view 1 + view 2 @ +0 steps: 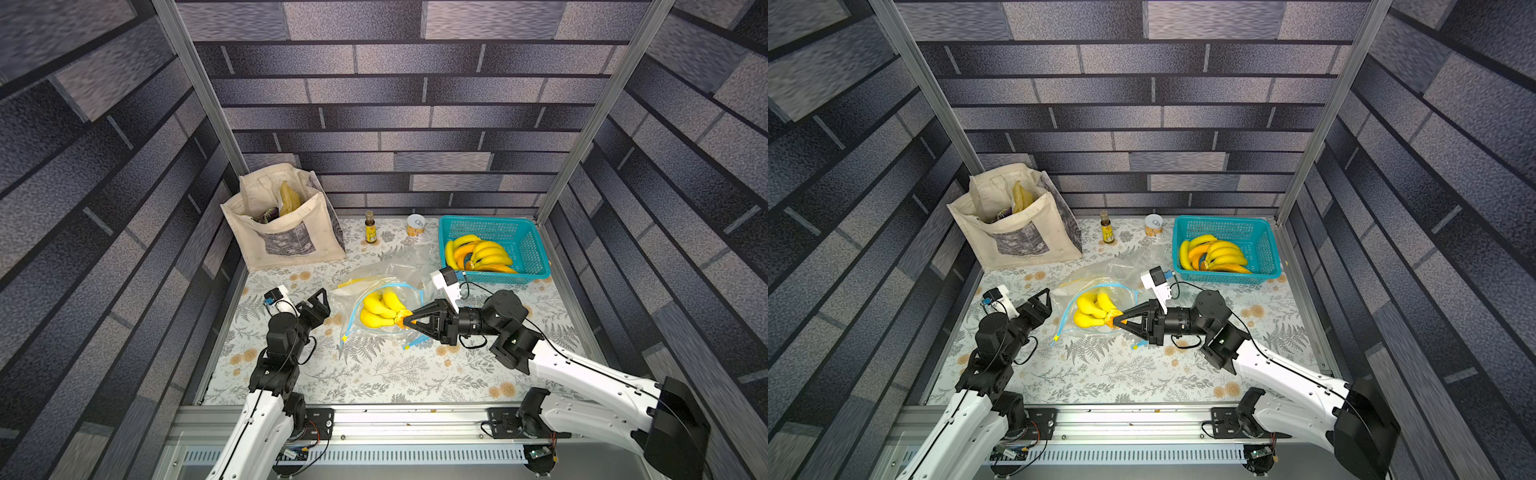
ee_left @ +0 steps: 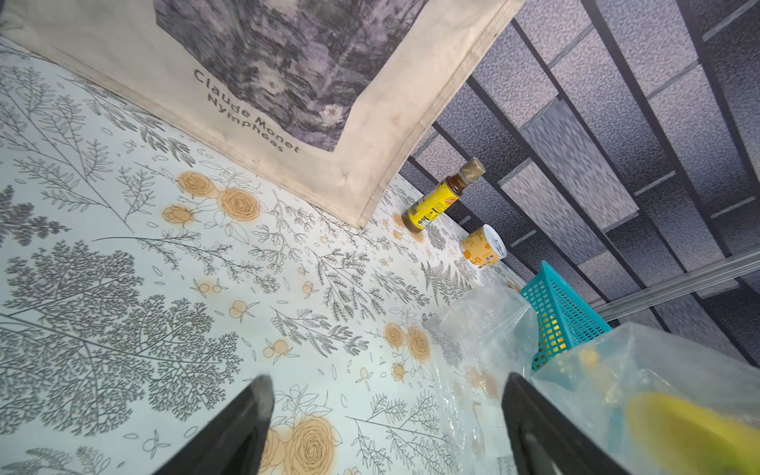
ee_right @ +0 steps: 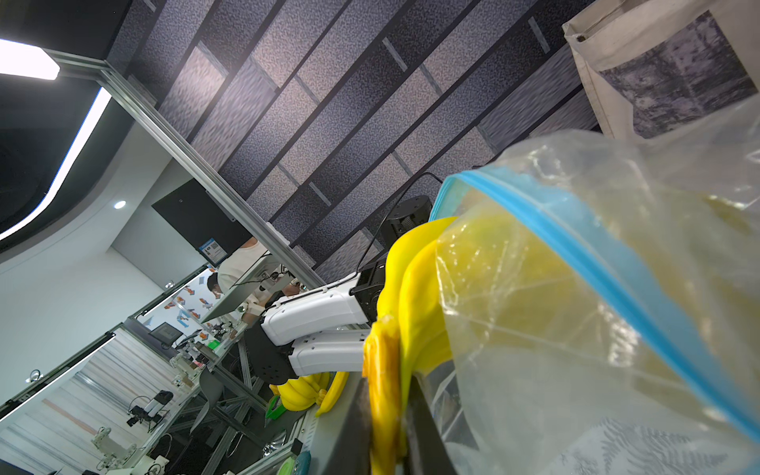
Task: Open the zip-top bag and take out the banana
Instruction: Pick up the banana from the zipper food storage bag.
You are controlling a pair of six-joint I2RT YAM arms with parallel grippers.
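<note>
Banana: bunch of yellow plastic bananas (image 1: 380,309) with an orange stem, held up above the middle of the floral-patterned bench (image 1: 374,374). Most of the bunch is under the bag's plastic, and the stem end sticks out of the mouth.
Bag: clear zip-top plastic bag (image 1: 376,333) with a blue zip strip, hanging around the raised banana with its mouth open toward the bench's right edge.
Right pincer: black right pincer (image 1: 409,322) clamped on the orange stem. In the right wrist view the stem runs between its two fingers (image 3: 349,436).
Left pincer: black left pincer (image 1: 322,305) spread apart and holding nothing. It is just beside the bag, on the side toward the bench's left edge, and apart from the banana. Whether it touches the plastic cannot be told.
Far edge: beige canvas tote bag (image 1: 286,245) in the far left corner, then a small brown bottle (image 1: 370,228) and a tin can (image 1: 416,225). A teal plastic basket (image 1: 494,219) holding more bananas is in the far right corner.
</note>
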